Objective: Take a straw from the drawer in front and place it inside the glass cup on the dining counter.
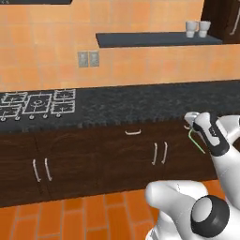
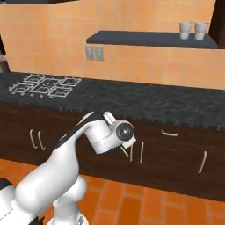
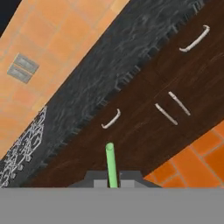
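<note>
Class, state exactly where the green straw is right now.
The straw is held in the gripper, in front of the dark cupboard fronts below the black counter.

**White arm, dark joints**

The arm is built of smooth, glossy white shells, rounded and bulbous, thick near the base and slimmer toward the wrist. In the left base view a large white elbow housing carries a round dark cap with a pale grey disc at its centre. A black band runs along the wrist link there, between white casings. In the right base view a black strip edges the forearm's upper side, and the wrist ends in a round dark disc with a light ring and small hub. The hand view shows two small dark grey finger tips, blocky and flat-topped.
</note>
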### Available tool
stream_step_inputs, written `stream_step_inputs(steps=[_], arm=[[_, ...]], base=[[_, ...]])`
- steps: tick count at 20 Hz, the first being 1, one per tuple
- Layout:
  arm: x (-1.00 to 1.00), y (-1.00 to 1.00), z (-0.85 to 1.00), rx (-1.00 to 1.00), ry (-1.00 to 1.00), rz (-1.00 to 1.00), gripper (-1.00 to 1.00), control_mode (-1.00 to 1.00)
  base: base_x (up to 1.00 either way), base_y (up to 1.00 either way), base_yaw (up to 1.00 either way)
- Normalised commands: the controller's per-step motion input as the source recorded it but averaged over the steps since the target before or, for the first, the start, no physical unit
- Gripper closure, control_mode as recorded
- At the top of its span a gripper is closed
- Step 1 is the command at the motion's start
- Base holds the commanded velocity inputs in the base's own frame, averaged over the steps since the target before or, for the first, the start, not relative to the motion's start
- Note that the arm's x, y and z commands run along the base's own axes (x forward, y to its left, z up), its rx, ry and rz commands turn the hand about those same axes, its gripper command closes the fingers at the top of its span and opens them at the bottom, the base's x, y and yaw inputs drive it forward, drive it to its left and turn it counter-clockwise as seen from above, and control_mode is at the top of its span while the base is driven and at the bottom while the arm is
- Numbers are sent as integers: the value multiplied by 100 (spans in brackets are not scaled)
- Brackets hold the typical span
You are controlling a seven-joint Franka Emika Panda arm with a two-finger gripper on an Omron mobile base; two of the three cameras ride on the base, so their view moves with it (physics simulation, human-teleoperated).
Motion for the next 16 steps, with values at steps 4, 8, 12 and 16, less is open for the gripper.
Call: stream_step_inputs(steps=[4,8,12,16], arm=[[0,0,0,0,0,0,100,100],[0,0,0,0,0,0,100,100],[0,0,0,0,0,0,100,100],[0,0,0,0,0,0,100,100]], base=[[-43,63,71],[-40,72,69],[-38,75,68],[-34,77,68]])
